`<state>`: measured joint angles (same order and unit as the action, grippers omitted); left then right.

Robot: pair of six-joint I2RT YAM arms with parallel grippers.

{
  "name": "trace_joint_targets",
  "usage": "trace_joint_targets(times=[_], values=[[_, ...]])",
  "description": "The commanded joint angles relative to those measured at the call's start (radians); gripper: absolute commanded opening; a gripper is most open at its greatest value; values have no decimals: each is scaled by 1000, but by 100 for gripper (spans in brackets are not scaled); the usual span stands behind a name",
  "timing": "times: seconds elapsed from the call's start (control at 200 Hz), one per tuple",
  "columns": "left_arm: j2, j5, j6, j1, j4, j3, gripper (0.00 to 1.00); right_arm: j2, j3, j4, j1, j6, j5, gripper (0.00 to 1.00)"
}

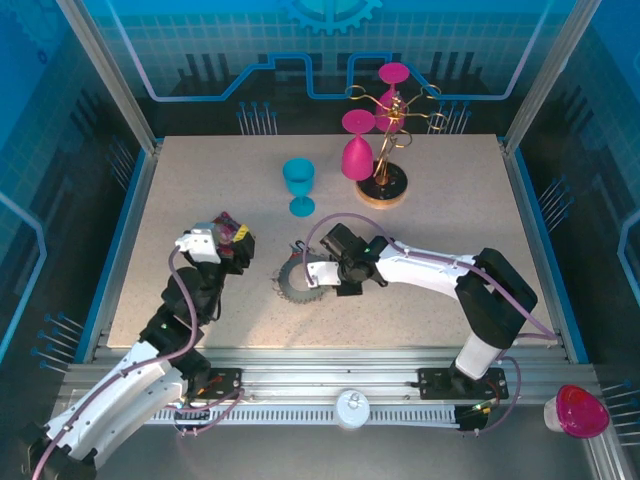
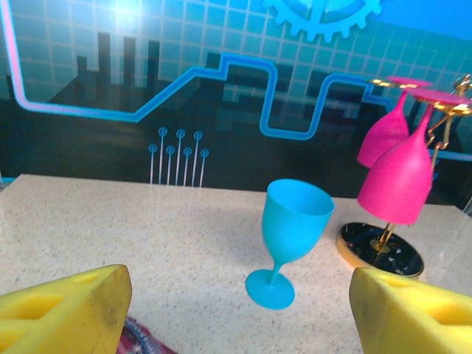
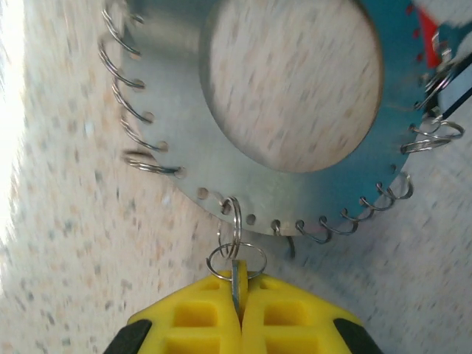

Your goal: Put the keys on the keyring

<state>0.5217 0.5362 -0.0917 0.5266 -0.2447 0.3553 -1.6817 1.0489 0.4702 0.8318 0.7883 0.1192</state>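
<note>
Right wrist view: right gripper (image 3: 237, 289) pinched on a thin key (image 3: 234, 274), head hidden, at the keyring's (image 3: 166, 140) blurred rim. Top view puts the keyring mid-table (image 1: 450, 210); left wrist view shows the left gripper (image 2: 240, 310) spread wide, a dark-red thing (image 2: 144, 341) cut off below

Keyring (image 3: 173, 140): flat grey metal, teal reflection on one side, silver wire loops along rim. Key (image 3: 235, 276): dull grey blade. Right gripper (image 3: 237, 293): yellow pads, black corners. Table (image 1: 200, 190): beige, fine dark speckle. Standing goblet (image 1: 298, 186): turquoise. Hanging goblets (image 1: 357, 156): magenta. Rack (image 1: 385, 187): gold arms, dark base. Backdrop (image 2: 110, 88): teal grid, blue circuit lines.
</note>
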Motion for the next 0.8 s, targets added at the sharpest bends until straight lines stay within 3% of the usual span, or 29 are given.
trace_joint_targets(times=[0.0,0.14,0.22,0.305,0.435,0.55,0.645,0.705,0.791], values=[[16,-12,-25,-21,3,-14,78,11,-28,55,-17,56,135,0],[50,-24,-16,-35,8,-15,79,-10,-54,62,-34,54,195,8],[72,-31,-1,-41,10,-15,81,-3,-68,65,-47,42,210,22],[104,-32,24,-51,10,-13,86,27,-87,72,-70,19,212,34],[156,-37,66,-83,20,7,99,168,-117,61,-130,-67,116,42],[196,-60,84,-130,20,27,99,372,-163,-42,-256,-245,-93,49],[240,-93,87,-180,4,30,99,532,-291,-253,-402,-454,-235,60],[272,-98,84,-211,-13,25,99,594,-396,-400,-487,-558,-238,64],[321,-133,81,-261,-40,17,99,638,-512,-565,-609,-669,-138,67]])
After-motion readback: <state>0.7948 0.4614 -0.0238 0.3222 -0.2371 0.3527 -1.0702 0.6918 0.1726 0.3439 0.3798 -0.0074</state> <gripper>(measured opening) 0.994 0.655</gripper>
